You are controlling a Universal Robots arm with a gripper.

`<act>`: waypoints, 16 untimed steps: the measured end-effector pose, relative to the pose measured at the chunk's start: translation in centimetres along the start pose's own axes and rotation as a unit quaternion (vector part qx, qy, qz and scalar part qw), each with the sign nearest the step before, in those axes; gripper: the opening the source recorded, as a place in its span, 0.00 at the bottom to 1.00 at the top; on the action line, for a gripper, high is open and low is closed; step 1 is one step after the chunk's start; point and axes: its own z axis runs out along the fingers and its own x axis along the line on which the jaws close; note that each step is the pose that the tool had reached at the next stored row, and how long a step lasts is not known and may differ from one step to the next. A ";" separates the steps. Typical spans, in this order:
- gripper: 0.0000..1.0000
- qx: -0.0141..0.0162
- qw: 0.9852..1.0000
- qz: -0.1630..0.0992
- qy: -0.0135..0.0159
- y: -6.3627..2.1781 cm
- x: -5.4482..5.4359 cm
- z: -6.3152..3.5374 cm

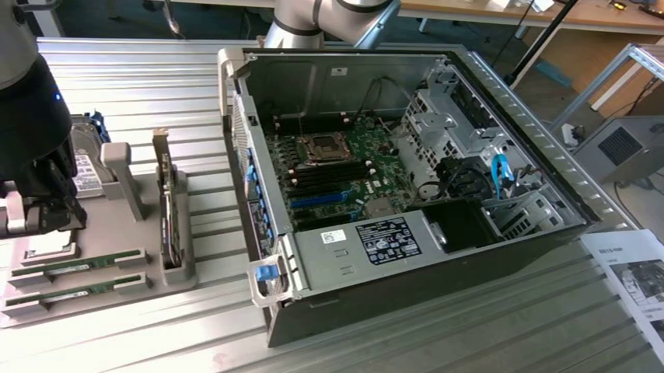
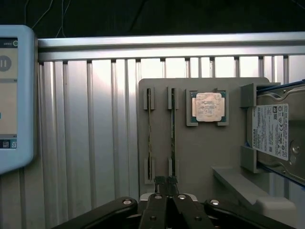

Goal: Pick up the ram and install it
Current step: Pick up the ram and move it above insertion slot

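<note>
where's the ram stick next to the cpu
The ram stick stands on edge in the grey tray at the exterior view's lower left, between its twin and the cpu, the gripper by its end.

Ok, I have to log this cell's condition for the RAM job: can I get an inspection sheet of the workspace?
Surface: ribbed metal table carrying a grey holder tray and an open computer case.
Job's things: one ram stick and a second ram stick, both on edge in the tray.
Clutter: expansion card, hard drive and CPU, all in the tray.
Grippers: gripper shut, holding nothing, by the sticks' ends.
Cables: blue lead inside the case.
Surroundings: printed sheet and grey box at the exterior view's right.
</note>
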 end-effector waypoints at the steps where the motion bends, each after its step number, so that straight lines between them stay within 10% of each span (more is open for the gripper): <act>1: 0.11 0.000 1.000 0.000 0.000 -0.01 0.0 0.01; 16: 0.11 -0.004 1.000 0.000 0.000 -0.12 0.1 0.28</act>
